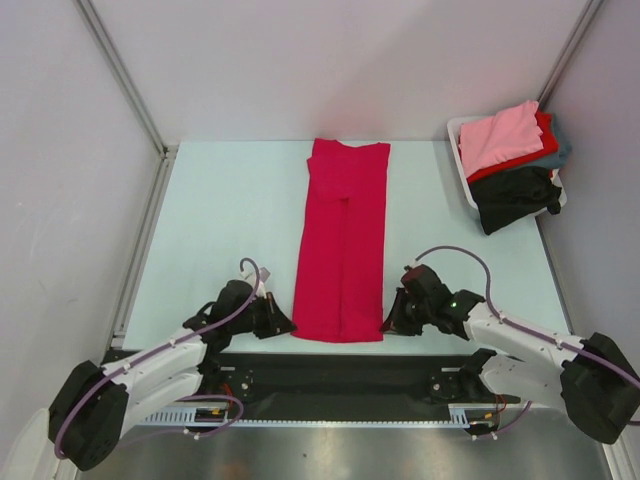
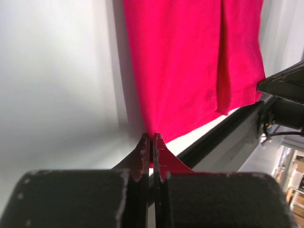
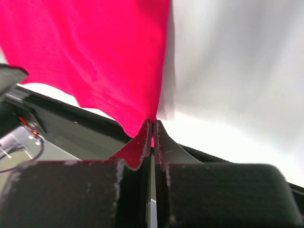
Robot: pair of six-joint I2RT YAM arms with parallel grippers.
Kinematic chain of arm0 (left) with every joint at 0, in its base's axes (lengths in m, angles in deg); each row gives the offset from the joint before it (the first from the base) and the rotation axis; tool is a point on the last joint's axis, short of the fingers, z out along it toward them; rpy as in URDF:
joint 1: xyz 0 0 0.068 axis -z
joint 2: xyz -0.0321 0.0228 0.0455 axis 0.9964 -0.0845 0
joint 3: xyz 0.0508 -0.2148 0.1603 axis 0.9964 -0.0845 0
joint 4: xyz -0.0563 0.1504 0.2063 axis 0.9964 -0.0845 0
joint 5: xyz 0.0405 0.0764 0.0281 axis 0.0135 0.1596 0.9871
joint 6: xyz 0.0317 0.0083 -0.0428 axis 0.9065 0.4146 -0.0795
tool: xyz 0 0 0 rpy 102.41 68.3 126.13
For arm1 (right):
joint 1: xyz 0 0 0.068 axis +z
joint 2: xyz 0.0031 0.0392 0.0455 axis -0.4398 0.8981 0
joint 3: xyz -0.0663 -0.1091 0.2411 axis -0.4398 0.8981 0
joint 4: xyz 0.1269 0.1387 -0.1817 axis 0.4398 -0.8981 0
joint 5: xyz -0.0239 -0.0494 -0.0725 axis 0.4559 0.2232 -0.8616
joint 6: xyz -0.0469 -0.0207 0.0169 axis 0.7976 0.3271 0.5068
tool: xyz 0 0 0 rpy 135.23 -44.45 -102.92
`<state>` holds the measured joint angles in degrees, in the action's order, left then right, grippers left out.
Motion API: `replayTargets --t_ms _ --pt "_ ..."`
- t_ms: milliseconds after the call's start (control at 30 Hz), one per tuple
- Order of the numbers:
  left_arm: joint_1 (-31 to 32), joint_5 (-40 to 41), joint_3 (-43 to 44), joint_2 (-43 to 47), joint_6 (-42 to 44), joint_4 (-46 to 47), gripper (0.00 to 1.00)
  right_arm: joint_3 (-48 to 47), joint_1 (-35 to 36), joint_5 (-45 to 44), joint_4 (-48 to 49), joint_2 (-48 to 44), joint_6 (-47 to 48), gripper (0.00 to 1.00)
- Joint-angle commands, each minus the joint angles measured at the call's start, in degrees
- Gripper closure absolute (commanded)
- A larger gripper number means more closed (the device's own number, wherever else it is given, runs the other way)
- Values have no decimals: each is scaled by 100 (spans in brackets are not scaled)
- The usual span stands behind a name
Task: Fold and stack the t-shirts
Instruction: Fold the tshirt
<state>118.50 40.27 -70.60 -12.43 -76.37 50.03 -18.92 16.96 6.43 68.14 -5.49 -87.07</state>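
Observation:
A crimson-magenta t-shirt [image 1: 342, 240] lies as a long narrow strip down the middle of the table, sleeves folded in. My left gripper [image 1: 288, 323] is shut on its near left corner [image 2: 151, 129]. At the near right corner [image 3: 151, 116], my right gripper [image 1: 386, 325] is shut on the cloth too. Both wrist views show the hem pinched between closed fingers. Other t-shirts, light pink [image 1: 498, 135] on top, then red, grey-teal and black [image 1: 513, 196], sit piled at the back right.
The pile rests in a white bin [image 1: 461, 150] near the right wall. Metal frame posts rise at the back corners. A black rail [image 1: 340, 372] runs along the table's near edge between the arm bases.

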Motion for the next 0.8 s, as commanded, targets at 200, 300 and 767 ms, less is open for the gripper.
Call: replayTargets --t_ms 200,300,767 --pt "-20 -234 1253 -745 -167 410 100 -887 -972 261 33 8 594 100" --pt "-336 -313 1833 -1169 -70 576 100 -1431 -1359 410 69 412 1033 100" --pt "-1497 -356 4445 -4252 -236 1156 100 -4419 -2731 1131 86 3576 1931 100"
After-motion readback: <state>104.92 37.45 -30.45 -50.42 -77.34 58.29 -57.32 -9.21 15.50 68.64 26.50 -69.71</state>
